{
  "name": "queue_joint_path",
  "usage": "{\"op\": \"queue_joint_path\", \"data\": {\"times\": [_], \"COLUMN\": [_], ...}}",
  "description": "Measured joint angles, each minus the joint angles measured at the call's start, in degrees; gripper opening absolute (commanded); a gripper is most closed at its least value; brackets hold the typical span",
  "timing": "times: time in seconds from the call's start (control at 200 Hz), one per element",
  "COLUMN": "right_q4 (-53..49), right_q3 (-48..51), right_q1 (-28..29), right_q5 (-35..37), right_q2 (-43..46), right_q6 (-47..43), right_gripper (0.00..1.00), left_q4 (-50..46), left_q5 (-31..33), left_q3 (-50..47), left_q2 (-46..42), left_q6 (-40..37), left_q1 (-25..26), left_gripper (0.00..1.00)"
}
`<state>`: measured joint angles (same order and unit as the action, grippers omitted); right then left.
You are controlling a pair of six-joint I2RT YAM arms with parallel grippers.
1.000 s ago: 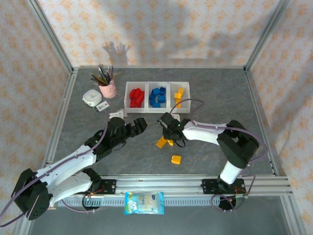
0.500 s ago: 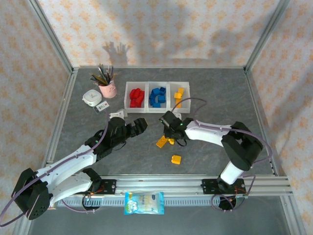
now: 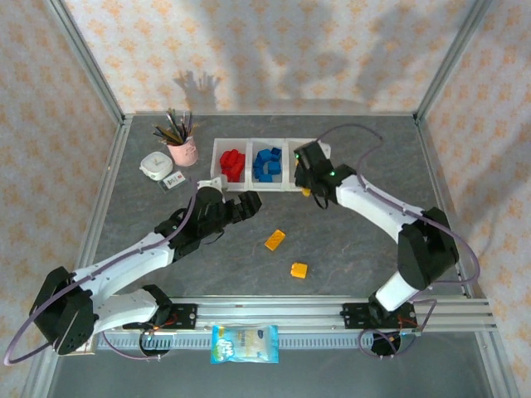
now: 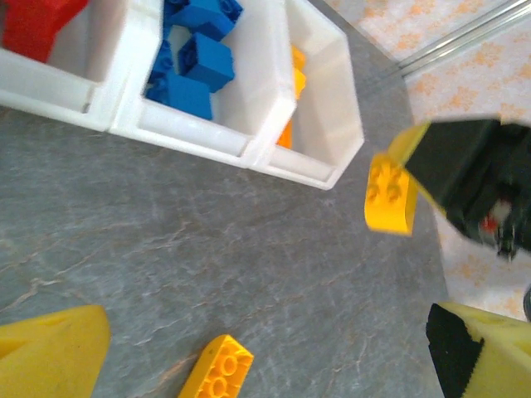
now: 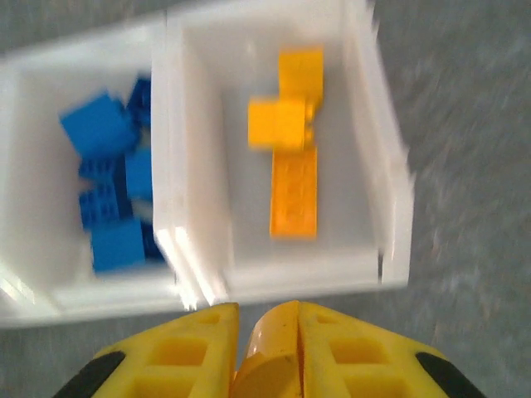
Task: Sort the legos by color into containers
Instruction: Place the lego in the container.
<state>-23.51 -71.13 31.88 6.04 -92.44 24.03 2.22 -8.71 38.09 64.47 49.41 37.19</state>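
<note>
The containers (image 3: 265,188) form a white row holding red (image 3: 231,164), blue (image 3: 267,164) and yellow legos (image 3: 304,162). My right gripper (image 3: 307,187) hangs just before the right bin's front edge, shut on a yellow curved brick (image 5: 261,365); the left wrist view shows that brick (image 4: 391,195) off the bin's front right corner. The bin ahead (image 5: 274,278) holds yellow bricks (image 5: 292,157). My left gripper (image 3: 249,204) is open with nothing between its fingers (image 4: 50,352). Two yellow bricks lie on the table (image 3: 275,240) (image 3: 299,269); the nearer one (image 4: 217,369) lies to the right of the left gripper.
A pink cup of brushes (image 3: 184,149), a white round object (image 3: 154,165) and a small card (image 3: 172,182) sit left of the bins. A snack bag (image 3: 244,343) lies beyond the front rail. Metal frame posts edge the grey table.
The right gripper carried a yellow brick from the table's middle up to the front of the right bin. The left gripper moved forward and slightly right.
</note>
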Motion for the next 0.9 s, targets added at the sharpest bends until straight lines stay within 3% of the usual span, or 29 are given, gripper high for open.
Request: {"op": "queue_joint_path", "data": {"times": [0.34,0.465,0.571,0.901], "right_q4": [1.0,0.7,0.3,0.2], "right_q3": [-14.5,-16.9,-17.1,-14.8], "right_q1": [-5.9,-6.4,-6.4,-6.1], "right_q5": [4.3,5.1,5.6,3.3], "right_q2": [-17.5,-21.3,-21.6,-17.0], "right_q6": [-5.2,-6.3,-7.2,-7.4], "right_gripper": [0.23,0.31,0.40,0.44], "left_q4": [2.4,2.6,2.6,2.4], "left_q5": [-1.0,-1.3,-1.4,-1.3], "left_q3": [6.6,7.7,8.0,8.0], "left_q2": [8.2,9.5,9.8,8.2], "left_q6": [-1.5,-1.9,-2.2,-3.0], "left_q1": [0.6,0.6,0.6,0.6], "left_gripper": [0.99,0.99,0.99,0.99]}}
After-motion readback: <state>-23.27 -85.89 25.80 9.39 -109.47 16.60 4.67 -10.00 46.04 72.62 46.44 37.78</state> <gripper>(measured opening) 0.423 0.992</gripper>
